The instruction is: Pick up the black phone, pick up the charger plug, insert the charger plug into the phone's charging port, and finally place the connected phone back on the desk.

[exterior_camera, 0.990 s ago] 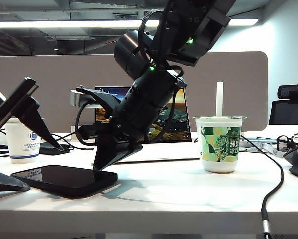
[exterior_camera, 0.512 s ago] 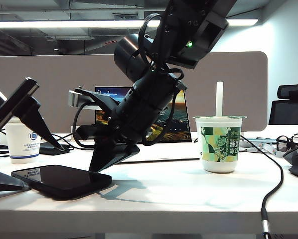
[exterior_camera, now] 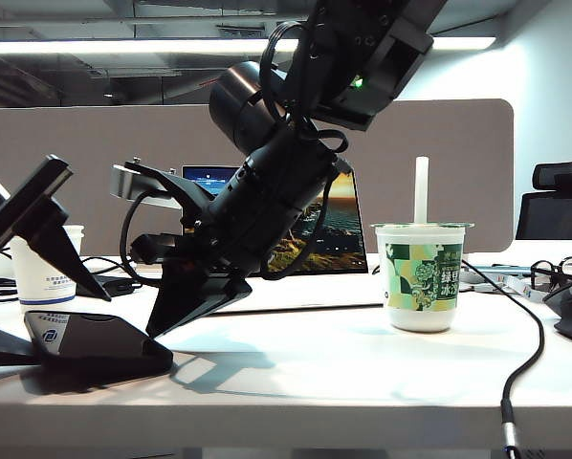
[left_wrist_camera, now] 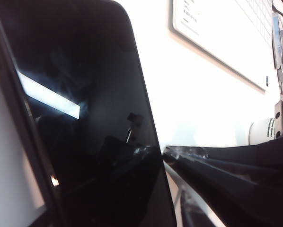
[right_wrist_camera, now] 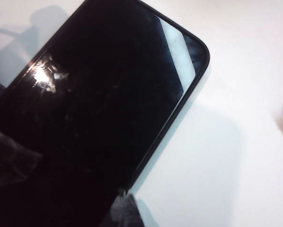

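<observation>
Table edge (exterior_camera: pixel 363 402): white, bare up front; a thin black cable (exterior_camera: pixel 527 363) hangs over it at the right. Charger plug itself not made out.
Black phone (exterior_camera: pixel 95 341): tilted, its edge tipped up off the table at the left gripper, near-left, screen up, glossy, reflecting the ceiling light. Not lifted clear.
Left end effector (exterior_camera: pixel 18 277): at the far left over the phone's end, jaws spread wide with the phone between them; one lower finger lies low along the table, the other stands above. No firm clamp visible. Wrist view shows a fingertip (left_wrist_camera: pixel 179 156) right at the phone's long edge (left_wrist_camera: pixel 84 118), likely set to take it by the sides.
Right end effector (exterior_camera: pixel 186 301): reaches across from the right, tips pinched together with nothing in them, point just beside the phone's right end; touching or not, cannot tell. Has pushed the phone to the left, into the left gripper's jaws. Its wrist view is filled by the phone (right_wrist_camera: pixel 99 109).
Middle ground: paper cup (exterior_camera: pixel 39 277) left; green-printed drink cup with straw (exterior_camera: pixel 420 277) right, well apart from the phone.
Far: laptop (exterior_camera: pixel 324 229), then the grey divider (exterior_camera: pixel 95 163).
Stage: first pickup, in my reading; plug untouched.
</observation>
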